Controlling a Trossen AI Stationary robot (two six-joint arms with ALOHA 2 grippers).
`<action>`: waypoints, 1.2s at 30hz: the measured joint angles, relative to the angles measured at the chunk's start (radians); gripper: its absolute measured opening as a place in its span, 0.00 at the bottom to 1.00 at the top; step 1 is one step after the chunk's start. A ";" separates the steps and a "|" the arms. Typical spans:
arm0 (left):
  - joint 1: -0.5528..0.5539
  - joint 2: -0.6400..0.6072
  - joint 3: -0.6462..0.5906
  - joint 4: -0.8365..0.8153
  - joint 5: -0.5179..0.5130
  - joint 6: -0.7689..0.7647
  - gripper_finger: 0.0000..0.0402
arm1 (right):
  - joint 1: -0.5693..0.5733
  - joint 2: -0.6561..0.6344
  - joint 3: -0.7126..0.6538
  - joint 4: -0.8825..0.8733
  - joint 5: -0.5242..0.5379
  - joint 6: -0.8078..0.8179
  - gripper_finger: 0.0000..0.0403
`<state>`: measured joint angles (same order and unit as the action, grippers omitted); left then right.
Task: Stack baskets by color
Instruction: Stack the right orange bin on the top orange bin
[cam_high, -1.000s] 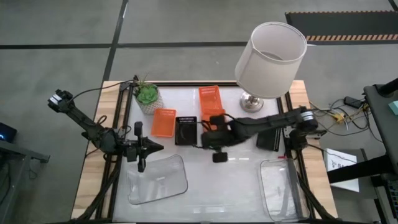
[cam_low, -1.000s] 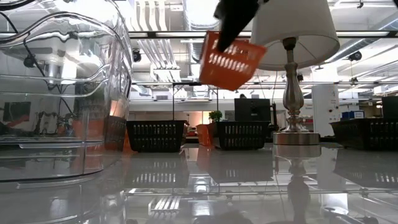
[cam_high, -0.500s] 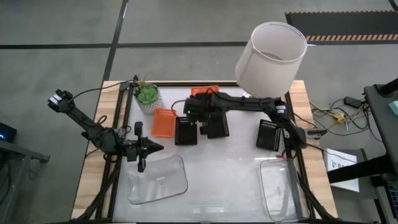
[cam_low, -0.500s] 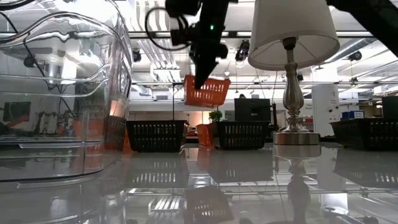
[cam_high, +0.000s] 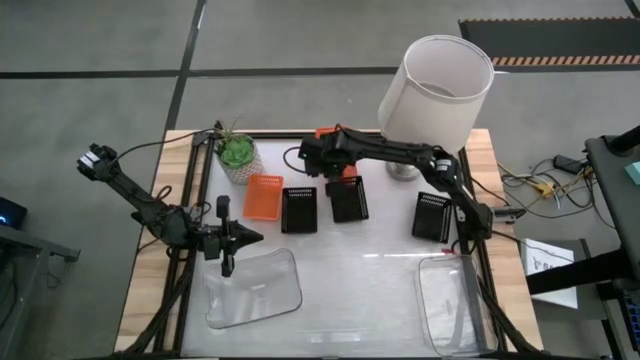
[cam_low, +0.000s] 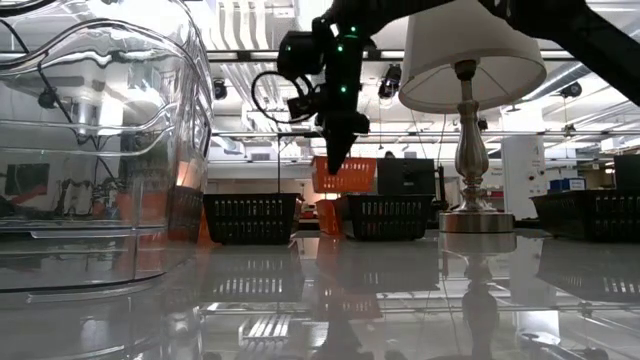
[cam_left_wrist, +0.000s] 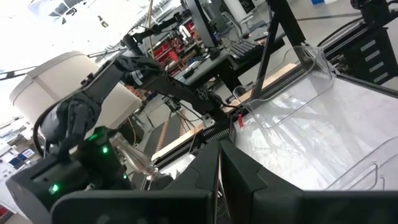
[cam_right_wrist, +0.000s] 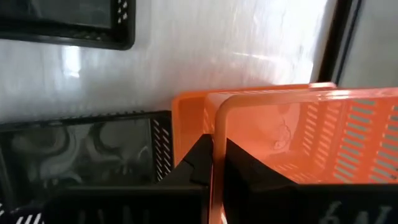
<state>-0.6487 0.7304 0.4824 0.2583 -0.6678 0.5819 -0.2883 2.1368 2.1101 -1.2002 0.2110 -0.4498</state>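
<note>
R gripper (cam_right_wrist: 211, 171) | clamps orange basket (cam_right_wrist: 298, 137) rim | arm reaching far

Right claw (cam_high: 322, 160) over orange basket (cam_high: 340, 172), behind black baskets (cam_high: 299, 209).

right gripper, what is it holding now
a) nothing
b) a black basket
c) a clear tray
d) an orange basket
d: in the right wrist view the right gripper has its fingers shut on the rim of an orange basket, and the low view shows that basket hanging above the table under the arm.
</note>
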 joint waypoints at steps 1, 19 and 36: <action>0.000 0.000 0.000 -0.005 0.000 0.000 0.00 | -0.005 0.004 0.000 0.000 -0.018 -0.003 0.02; 0.000 0.001 0.000 -0.011 0.000 -0.001 0.00 | -0.007 0.023 -0.019 -0.008 -0.028 0.005 0.02; 0.001 0.002 0.000 -0.012 0.000 -0.003 0.00 | -0.007 0.023 -0.043 -0.005 -0.029 0.031 0.15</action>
<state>-0.6479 0.7322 0.4824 0.2462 -0.6678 0.5792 -0.2955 2.1601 2.0676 -1.2049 0.1825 -0.4187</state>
